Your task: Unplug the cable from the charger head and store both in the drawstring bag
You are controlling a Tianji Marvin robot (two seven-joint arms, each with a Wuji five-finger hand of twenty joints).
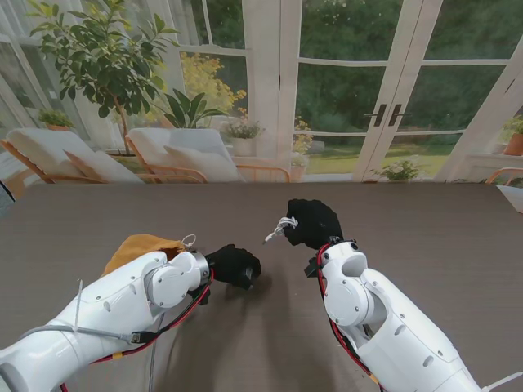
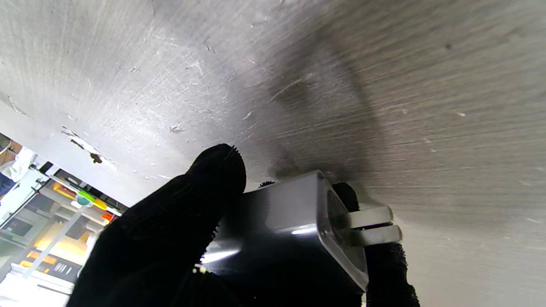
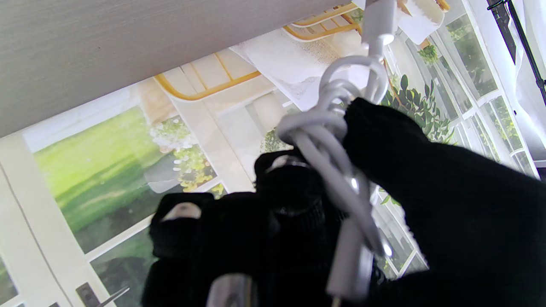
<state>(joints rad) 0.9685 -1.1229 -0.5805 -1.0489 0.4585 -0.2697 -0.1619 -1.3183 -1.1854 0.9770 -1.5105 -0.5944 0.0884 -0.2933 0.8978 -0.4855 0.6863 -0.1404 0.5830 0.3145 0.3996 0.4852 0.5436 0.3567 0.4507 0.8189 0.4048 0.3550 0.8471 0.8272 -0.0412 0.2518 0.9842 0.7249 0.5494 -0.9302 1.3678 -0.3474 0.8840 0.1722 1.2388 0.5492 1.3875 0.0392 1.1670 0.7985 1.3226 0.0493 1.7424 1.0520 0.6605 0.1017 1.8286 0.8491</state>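
Note:
My left hand (image 1: 235,265), in a black glove, is opening around the dark charger head (image 2: 290,230). Two metal prongs (image 2: 371,226) stick out of the charger head, close over the table. In the stand view the charger head is hidden inside the fingers. My right hand (image 1: 312,222) is shut on the coiled white cable (image 3: 337,179), and one plug end (image 1: 276,232) pokes out toward my left hand. Cable and charger head are apart. The yellow drawstring bag (image 1: 140,247) lies just behind my left wrist, partly hidden by the forearm, its white cord loop (image 1: 189,240) showing.
The dark wood-grain table (image 1: 425,237) spreads out around both hands. Its far edge runs along a backdrop of glass doors and plants. My two white forearms (image 1: 376,318) cover the near part of the table.

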